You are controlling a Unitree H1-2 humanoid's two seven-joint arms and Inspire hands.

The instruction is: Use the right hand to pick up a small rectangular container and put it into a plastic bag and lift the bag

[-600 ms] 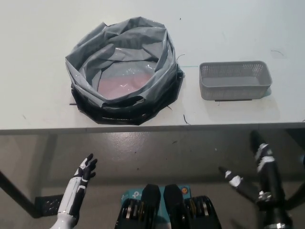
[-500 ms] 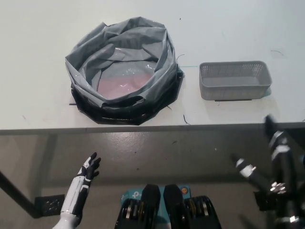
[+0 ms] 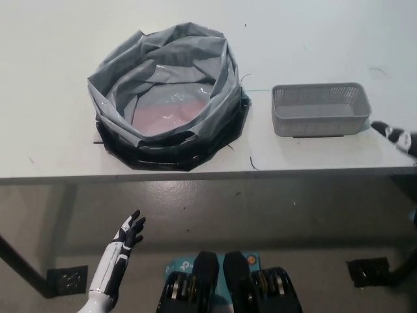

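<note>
We see the small grey container (image 3: 320, 109) empty on the worktop (image 3: 52, 59), just right of the plastic bag (image 3: 166, 91); its perforated plastic walls look light and stiff, so we would pinch across the long rims. Our right hand (image 3: 397, 137) barely shows at the frame edge, grip state impossible to tell, while the left hand (image 3: 127, 235) rests low with fingers spread, holding nothing.

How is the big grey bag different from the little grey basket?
The crinkly grey plastic bag is round and wide; the small grey rectangular mesh basket is boxy and much smaller. The bag's walls are floppy and shiny; the basket's are stiff with tiny holes. Both are grey, open on top and sit on the white table.
</note>
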